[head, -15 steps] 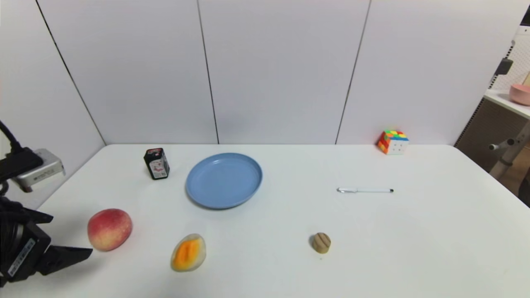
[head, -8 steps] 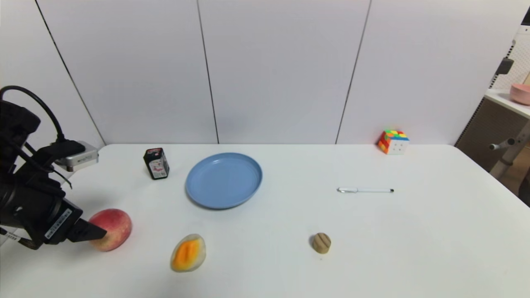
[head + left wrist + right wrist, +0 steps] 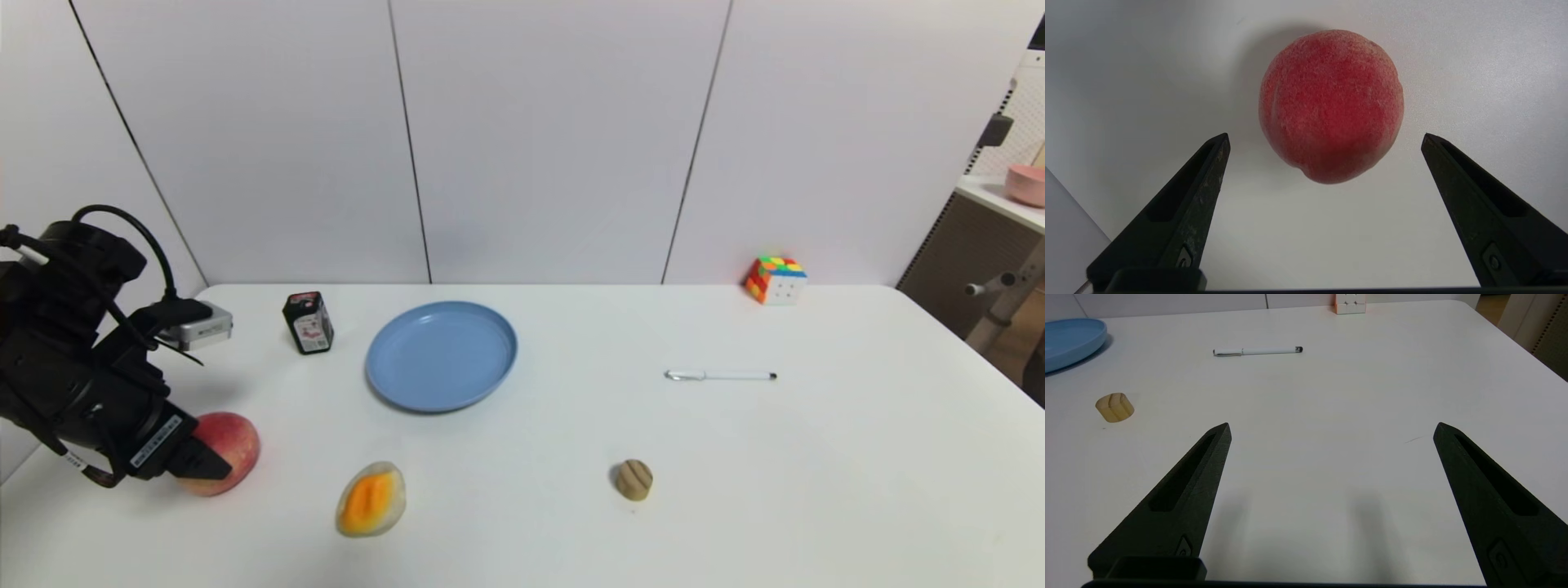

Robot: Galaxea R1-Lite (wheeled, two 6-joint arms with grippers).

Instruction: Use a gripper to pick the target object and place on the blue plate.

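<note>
The left gripper (image 3: 1325, 136) is being held wide open just above the peach (image 3: 1331, 104), nothing being gripped; its two pointed fingers (image 3: 1184, 208) are being kept apart on either side of the fruit, without touching it. In the head view the left gripper (image 3: 204, 464) is being seen at the near left of the white tabletop (image 3: 735, 457), partly covering the peach (image 3: 233, 445), which is being left resting on the tabletop.

The blue plate (image 3: 442, 355) is being seen farther back and to the right of the peach, well apart from it. A halved egg is lying near the peach on its right, and a small black carton (image 3: 309, 322) is standing just left of the plate.

The right gripper (image 3: 1331, 426) is being held wide open as well, with nothing between its fingers, over bare tabletop on the right. A tan wooden piece (image 3: 633, 478), a white pen (image 3: 720, 376) and a coloured puzzle cube (image 3: 774, 280) are lying farther out to the right.
</note>
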